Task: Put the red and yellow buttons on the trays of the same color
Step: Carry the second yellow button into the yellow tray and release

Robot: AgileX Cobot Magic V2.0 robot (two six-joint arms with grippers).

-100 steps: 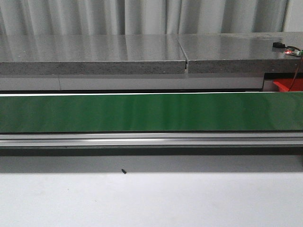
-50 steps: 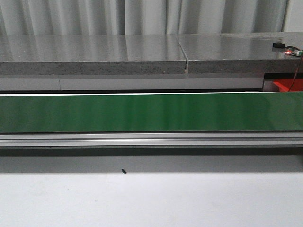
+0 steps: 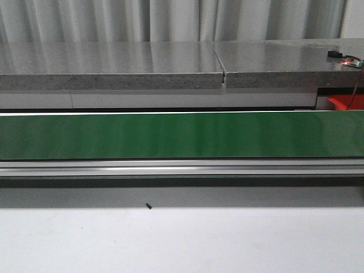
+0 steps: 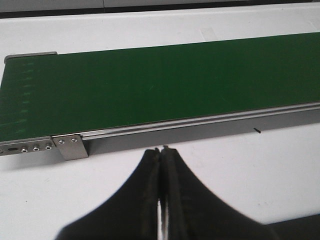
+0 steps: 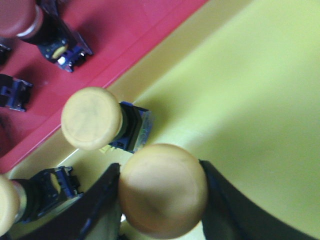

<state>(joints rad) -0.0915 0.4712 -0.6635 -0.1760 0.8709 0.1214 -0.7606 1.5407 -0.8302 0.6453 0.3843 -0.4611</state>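
Observation:
In the right wrist view my right gripper (image 5: 158,166) is shut on the round cap of a yellow button (image 5: 162,192), just above the yellow tray (image 5: 250,90). Another yellow button (image 5: 91,118) lies in that tray beside it, and a third (image 5: 6,205) shows at the frame edge. A red button (image 5: 17,17) lies on the red tray (image 5: 135,30) alongside. My left gripper (image 4: 161,149) is shut on nothing, over the white table next to the green conveyor belt (image 4: 160,85). Neither arm shows in the front view.
The green belt (image 3: 182,135) with its metal rail spans the front view, with no buttons on it. A corner of the red tray (image 3: 343,103) shows at the far right. A small black speck (image 3: 148,206) lies on the white table.

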